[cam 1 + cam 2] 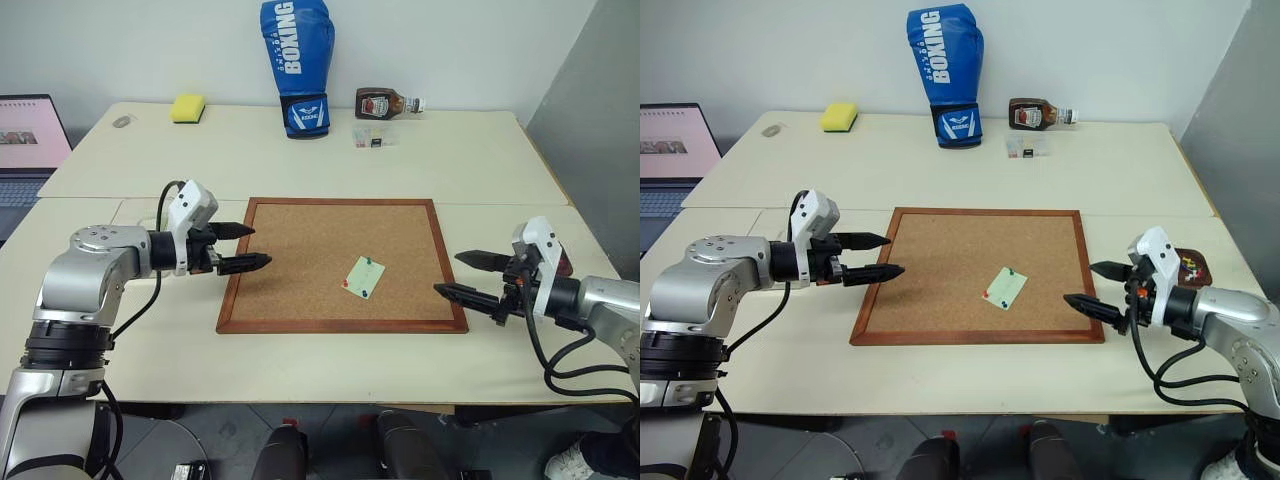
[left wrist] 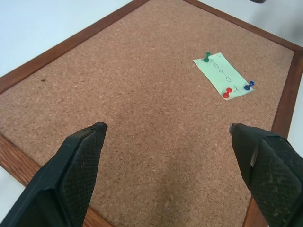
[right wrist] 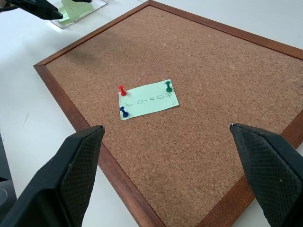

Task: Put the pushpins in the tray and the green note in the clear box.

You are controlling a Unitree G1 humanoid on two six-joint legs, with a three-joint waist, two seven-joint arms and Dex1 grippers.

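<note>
I've got the cork board [image 1: 340, 262] lying flat mid-tabletop. The green note [image 1: 363, 277] is pinned on it, toward the board's right edge and nearer its front edge than its back. Wrist cams show three pushpins [image 3: 168, 86] in the note: green at one corner, red [image 3: 122, 90] and blue [image 3: 124, 112] at the opposite end.

L gripper [image 1: 243, 247] hovers over the board's left frame, fingers spread wide, nothing in them. R gripper [image 1: 468, 274] sits just off the board's right edge, also wide open and empty.

The tray [image 1: 1192, 267] is at the table's right edge, behind the R gripper, partly hidden by it. The clear box [image 3: 80, 10] lies on the tabletop just off the board's left edge, under the L gripper; there's sth pale green in it.
</note>
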